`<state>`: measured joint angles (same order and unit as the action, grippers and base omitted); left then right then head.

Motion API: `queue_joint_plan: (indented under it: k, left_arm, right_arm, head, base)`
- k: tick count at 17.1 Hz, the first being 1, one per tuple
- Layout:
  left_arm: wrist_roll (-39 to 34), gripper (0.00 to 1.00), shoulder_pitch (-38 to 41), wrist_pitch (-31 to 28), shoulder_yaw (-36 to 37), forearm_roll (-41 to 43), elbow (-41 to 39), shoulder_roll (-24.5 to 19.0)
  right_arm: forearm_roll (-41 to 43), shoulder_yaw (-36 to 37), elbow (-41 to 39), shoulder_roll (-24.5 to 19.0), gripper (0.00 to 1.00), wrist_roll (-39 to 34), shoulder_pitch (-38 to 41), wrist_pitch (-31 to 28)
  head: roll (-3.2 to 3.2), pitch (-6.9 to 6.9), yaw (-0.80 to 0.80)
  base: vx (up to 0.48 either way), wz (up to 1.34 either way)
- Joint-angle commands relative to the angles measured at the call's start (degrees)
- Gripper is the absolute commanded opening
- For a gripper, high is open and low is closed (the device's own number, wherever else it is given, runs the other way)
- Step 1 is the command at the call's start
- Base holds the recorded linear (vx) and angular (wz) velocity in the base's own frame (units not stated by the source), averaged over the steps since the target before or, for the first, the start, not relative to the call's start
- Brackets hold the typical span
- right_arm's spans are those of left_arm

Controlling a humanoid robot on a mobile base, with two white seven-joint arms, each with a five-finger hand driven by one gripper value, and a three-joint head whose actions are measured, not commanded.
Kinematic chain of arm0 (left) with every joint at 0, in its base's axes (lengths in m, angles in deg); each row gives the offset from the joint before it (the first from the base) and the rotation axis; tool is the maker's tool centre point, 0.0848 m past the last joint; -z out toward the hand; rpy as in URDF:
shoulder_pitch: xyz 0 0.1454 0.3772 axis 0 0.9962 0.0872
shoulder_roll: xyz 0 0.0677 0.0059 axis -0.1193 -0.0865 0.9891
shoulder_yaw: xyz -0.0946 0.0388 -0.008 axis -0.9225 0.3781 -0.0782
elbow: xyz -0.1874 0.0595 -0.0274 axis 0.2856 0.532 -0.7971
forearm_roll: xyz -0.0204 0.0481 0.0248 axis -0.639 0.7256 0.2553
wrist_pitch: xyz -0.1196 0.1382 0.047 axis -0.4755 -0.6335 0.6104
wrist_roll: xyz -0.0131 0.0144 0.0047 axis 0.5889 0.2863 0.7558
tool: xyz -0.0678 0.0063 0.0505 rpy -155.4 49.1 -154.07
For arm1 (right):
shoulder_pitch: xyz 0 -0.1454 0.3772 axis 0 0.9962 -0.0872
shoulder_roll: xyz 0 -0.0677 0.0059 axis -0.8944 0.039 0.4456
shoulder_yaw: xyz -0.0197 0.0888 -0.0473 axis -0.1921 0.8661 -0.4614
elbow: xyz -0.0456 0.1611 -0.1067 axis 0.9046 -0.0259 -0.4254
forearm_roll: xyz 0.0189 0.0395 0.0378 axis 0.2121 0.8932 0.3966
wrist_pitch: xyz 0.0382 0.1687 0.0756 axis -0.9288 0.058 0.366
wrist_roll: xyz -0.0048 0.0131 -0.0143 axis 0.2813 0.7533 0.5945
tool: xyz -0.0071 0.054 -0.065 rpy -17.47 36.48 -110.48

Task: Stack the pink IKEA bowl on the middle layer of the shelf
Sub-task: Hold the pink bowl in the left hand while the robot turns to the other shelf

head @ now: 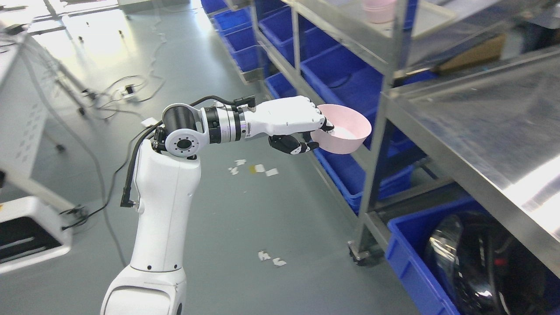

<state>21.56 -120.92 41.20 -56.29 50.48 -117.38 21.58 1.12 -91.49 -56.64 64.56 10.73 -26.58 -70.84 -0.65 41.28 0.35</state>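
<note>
- The left arm [162, 210] comes in from the lower left of the head view, goes up, bends at the elbow and then reaches to the right, toward the shelves.
- The left hand [291, 124] holds the pink bowl [343, 129] by its near rim: the white fingers [317, 114] lie over the rim and the dark thumb is below, against the outer wall of the bowl.
- The bowl is in the air with its opening upward, a little tilted, and it rests on no surface.
- The bowl is just in front of the vertical post [380, 144] of the metal shelf [477, 131]; whether it touches the post I cannot tell.
- The bowl is beside the steel layer of the near shelf, which lies to its right.
- On a layer of the farther shelf, at the top edge of the view, stands another pink container [379, 11]; only its lower part is visible.
- Under the shelves there are blue plastic bins [345, 74] in rows, and the nearest bin [411, 262] at the lower right holds a dark, shiny object.
- On the grey floor [245, 218] lie some small white scraps [271, 172] and several black cables [127, 89].
- At the left edge stands a white cart [26, 113].
</note>
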Motion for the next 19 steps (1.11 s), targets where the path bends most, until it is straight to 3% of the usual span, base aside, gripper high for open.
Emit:
queue_joint_plan:
  k: [1, 10, 19]
  left_arm:
    - [-0.62, 0.01, 1.3, 0.2, 1.09, -0.25, -3.93, -0.88]
    - [-0.71, 0.01, 1.74, 0.2, 1.09, -0.16, -4.55, -0.88]
    - [-1.32, 0.01, 1.82, 0.2, 1.1, -0.16, -4.55, -0.88]
  right_arm:
    - [0.0, 0.0, -1.0, 1.0, 1.0, -0.07, 0.27, -0.02]
    - [0.0, 0.0, -1.0, 1.0, 1.0, -0.07, 0.27, -0.02]
    - [0.0, 0.0, -1.0, 1.0, 1.0, -0.07, 0.27, -0.02]
  head:
    - [0.0, 0.0, 0.0]
    - [0.0, 0.01, 0.0]
    - [0.0, 0.01, 0.0]
  base:
    - [0.026, 1.16]
    - [0.096, 0.78]
    - [0.306, 0.11]
